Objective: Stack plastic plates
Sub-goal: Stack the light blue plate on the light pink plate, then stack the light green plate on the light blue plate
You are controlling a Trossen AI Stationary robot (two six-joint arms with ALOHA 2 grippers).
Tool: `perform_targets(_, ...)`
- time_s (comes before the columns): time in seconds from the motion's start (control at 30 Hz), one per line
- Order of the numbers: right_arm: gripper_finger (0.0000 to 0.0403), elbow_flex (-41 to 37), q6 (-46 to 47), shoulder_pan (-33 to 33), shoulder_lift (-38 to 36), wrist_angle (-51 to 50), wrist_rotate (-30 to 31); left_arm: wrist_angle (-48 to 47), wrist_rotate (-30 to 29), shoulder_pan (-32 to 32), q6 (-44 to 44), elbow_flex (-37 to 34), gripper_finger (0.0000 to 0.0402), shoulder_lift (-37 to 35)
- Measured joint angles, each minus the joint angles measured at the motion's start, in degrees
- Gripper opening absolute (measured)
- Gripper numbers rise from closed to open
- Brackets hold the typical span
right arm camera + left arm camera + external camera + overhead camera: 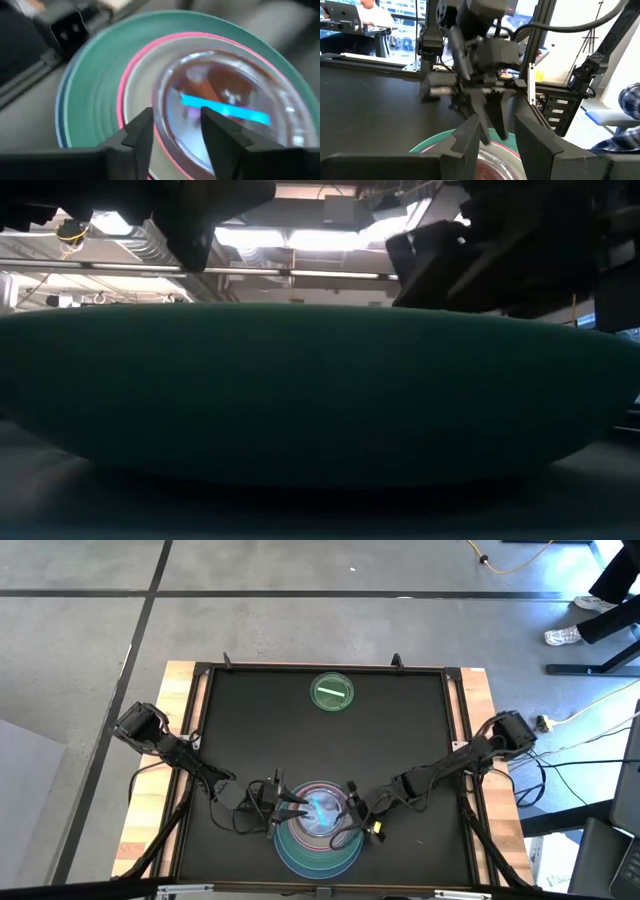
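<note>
Plastic stack (318,825): near edge of the black table (250,720), centre; large blue dish lowest, green on it, a pink-rimmed dish and a pale one inside, small clear dishes nested on top. Exact count of the small ones cannot be read.
Stray plate: one small green plate (332,693) sits alone near the far edge, well apart from the stack, with a bright strip of glare across it.
Left gripper (296,806): over the stack's left side. Left wrist view shows its two fingers (470,142) parted with nothing between them, above the green and pink rims.
Right gripper (352,810): over the stack's right side, facing the left one. Right wrist view shows its fingers (142,132) parted; top clear dish (225,112) lies beyond the tips, not between them.
Low view: filled by the green dish's outer wall (320,400); both arms are dark shapes above it.
Stage (judgement): stack mostly built; the green plate appears to be the last piece to bring over.
Handling (judgement): thin moulded plastic, light, fairly stiff, smooth and glossy, so it will likely skid on the table or slip from a shallow pinch.
Grip site (judgement): the raised rim, one finger inside and one outside, seated well.
Risk (judgement): nudging the nested small dishes off centre when setting it down.
</note>
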Motion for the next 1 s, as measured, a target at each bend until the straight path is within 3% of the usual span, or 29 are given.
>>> perform_targets(0.17,0.0189,4.88,-2.73,-1.18,-4.82,-18.53,13.26,-0.49,0.04,0.0,-1.17,0.0,0.0115,0.0)
perform_targets(0.33,0.0197,5.21,-7.08,-4.0,-8.7,-27.67,30.6,-0.67,0.01,0.0,-1.36,0.0,0.0115,0.0)
perform_targets(0.43,0.0197,5.21,-9.37,-7.7,-8.89,-30.55,37.03,-0.68,0.01,0.0,-1.36,0.0,0.0115,0.0)
perform_targets(0.53,0.0198,4.94,-10.5,-12.59,-8.64,-31.3,36.89,-0.67,-0.03,0.0,-1.36,0.0,0.0115,0.0)
perform_targets(0.77,0.0198,2.58,-8.52,-23.19,-7.71,-30.79,25.84,-0.25,-1.44,0.39,-1.09,0.0,0.0115,0.0)
perform_targets(1.0,0.0198,-2.05,-4.17,-22.09,-9.83,-28.57,20.71,-0.44,-6.14,6.37,-1.38,0.1,0.0115,0.0)
